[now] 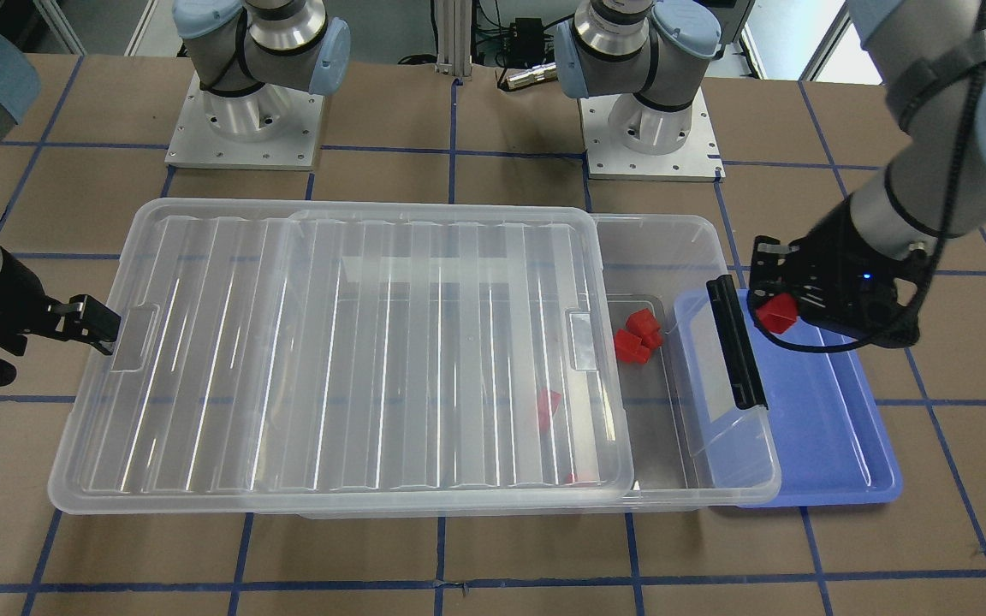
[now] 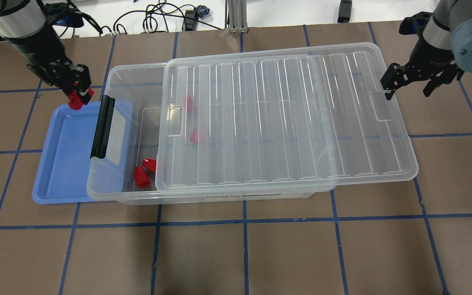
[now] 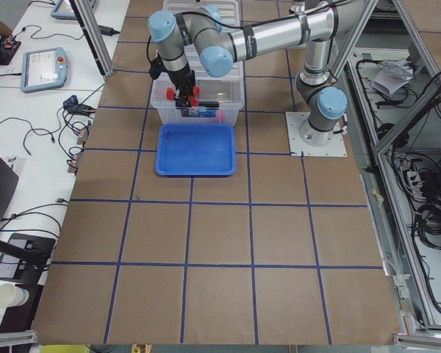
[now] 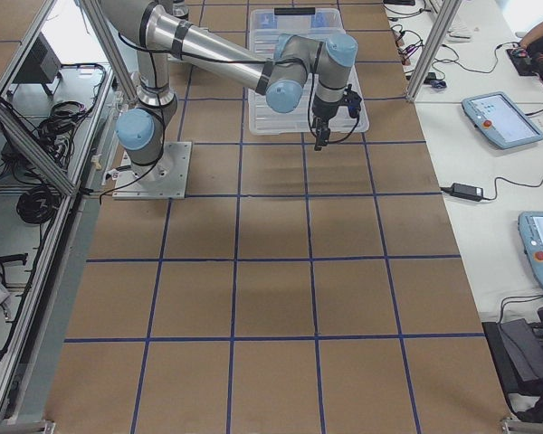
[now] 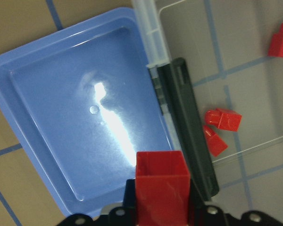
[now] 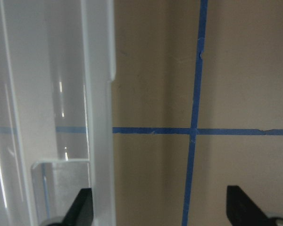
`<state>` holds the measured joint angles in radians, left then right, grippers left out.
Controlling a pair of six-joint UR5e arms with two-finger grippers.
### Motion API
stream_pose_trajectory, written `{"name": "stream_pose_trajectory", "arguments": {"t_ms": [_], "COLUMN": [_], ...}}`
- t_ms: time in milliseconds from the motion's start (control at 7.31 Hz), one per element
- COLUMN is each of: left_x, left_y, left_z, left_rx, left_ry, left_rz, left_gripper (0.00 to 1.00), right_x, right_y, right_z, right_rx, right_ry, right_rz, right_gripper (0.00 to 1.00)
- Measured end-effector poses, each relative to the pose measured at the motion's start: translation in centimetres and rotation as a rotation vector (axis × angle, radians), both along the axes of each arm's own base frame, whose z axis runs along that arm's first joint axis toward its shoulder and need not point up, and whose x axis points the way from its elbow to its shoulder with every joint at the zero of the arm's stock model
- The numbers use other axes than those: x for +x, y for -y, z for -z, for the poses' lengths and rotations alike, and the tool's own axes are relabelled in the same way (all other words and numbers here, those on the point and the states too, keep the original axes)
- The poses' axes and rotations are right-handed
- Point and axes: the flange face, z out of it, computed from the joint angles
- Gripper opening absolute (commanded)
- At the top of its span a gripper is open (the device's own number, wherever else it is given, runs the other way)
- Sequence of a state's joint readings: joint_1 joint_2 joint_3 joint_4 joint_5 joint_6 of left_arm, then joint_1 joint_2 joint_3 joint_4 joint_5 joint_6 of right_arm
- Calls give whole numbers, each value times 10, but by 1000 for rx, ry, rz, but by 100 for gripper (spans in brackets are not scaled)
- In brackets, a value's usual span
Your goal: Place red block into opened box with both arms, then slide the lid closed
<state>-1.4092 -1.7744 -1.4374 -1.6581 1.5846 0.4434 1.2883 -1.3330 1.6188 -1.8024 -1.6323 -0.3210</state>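
My left gripper (image 2: 77, 95) is shut on a red block (image 1: 775, 313) and holds it above the far corner of the blue tray, just outside the box's black bar (image 2: 102, 127). In the left wrist view the red block (image 5: 161, 188) sits between the fingers. The clear box (image 2: 113, 73) is open at that end. The ribbed lid (image 2: 285, 119) covers the rest and overhangs the other end. My right gripper (image 2: 408, 84) is open at the lid's notched short edge (image 6: 99, 117). Several red blocks (image 2: 141, 176) lie inside the box, some under the lid.
A blue tray (image 2: 64, 164) lies beside the box's open end. Both arm bases (image 1: 245, 128) stand behind the box. Cables (image 2: 158, 20) run along the table's far edge in the overhead view.
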Motion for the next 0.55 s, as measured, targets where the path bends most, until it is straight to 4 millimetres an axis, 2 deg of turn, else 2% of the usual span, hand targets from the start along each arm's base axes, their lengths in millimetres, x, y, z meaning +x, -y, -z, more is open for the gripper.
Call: {"name": "stream_pose_trajectory", "arguments": {"t_ms": [274, 547], "left_x": [-57, -86], "left_y": [-6, -7], "left_z": [19, 64], "left_rx": [-5, -52], "left_ry": [26, 38], "left_rz": [-63, -102], "left_gripper": [18, 18], "right_x": [-22, -33], "right_y": [1, 3], "right_z": [-6, -5], "right_rx": [-9, -2], "right_ry": [-12, -28], "right_rz": [-16, -48], "right_gripper": [100, 100]}}
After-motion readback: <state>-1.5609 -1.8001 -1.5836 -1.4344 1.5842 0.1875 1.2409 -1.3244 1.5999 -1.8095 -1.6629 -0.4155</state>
